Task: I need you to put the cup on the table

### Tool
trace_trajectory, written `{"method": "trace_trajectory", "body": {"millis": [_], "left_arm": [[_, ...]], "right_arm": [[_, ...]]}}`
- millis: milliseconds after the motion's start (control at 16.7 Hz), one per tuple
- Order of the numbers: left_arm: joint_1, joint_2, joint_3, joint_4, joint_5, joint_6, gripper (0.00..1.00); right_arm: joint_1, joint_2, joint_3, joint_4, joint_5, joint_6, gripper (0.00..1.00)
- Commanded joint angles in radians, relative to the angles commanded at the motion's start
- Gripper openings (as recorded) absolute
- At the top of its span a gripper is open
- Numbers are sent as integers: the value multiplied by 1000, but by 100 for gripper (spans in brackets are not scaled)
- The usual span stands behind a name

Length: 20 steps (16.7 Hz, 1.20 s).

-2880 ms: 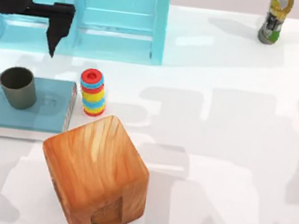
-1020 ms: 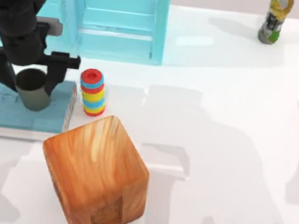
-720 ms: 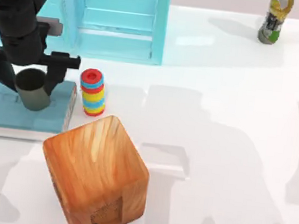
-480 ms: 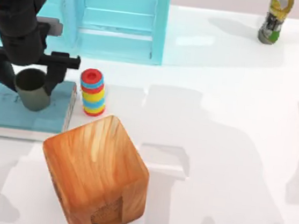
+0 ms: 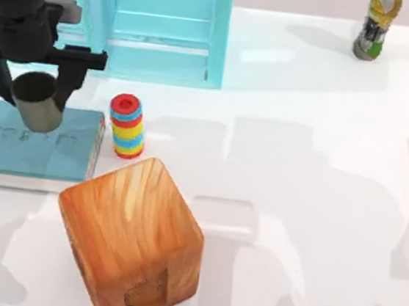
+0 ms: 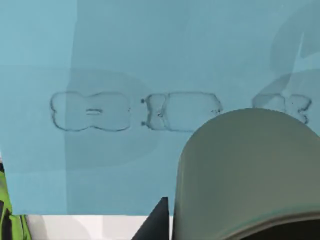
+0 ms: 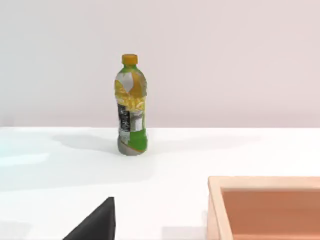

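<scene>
top view: my left gripper [image 5: 37, 93] sits at the table's left side, fingers closed in on the cup [image 5: 36, 101] from both sides, so it's got hold of it. the cup is upright, mouth up, long axis vertical, right between the fingers over the far edge of the light-blue slab [image 5: 35, 150]. looks lifted off the slab to me, but that's a judgement. the thing that matters: bare white table [image 5: 298, 171] lies to the right, past the ring stack [image 5: 126, 126] – and the wooden cube [image 5: 132, 237] blocks the near side, so i'd go right and a bit far.

left wrist view: the cup [image 6: 247, 172] fills one corner, with the slab [image 6: 125, 65] and its embossed marks beyond it. here the cup's wall clearly stands off the slab, which the top view doesn't settle.

right wrist view: a bottle [image 7: 131, 105] stands on the table – the right arm is parked, and i can't tell about its fingers.
</scene>
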Motion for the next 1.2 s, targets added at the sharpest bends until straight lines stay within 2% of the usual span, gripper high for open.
{"method": "trace_trajectory", "body": {"millis": [360,480,660,840,1020,1200], "left_arm": [[0,-5,13,-3,-4,0,0],[-34,-9,48,15,-29,-15,0],[-152,24,180,36,-88,-96,0],[-312,124,357,3,-121,-247,0],[-455,214,473,-91,-101,-419,0],[-554,264,531,-210,-44,-549,0]], "right_arm": [[0,0,0,0,0,0,100],[0,0,0,0,0,0,100],[0,0,0,0,0,0,100],[0,0,0,0,0,0,100],[0,0,0,0,0,0,100],[0,0,0,0,0,0,100]]}}
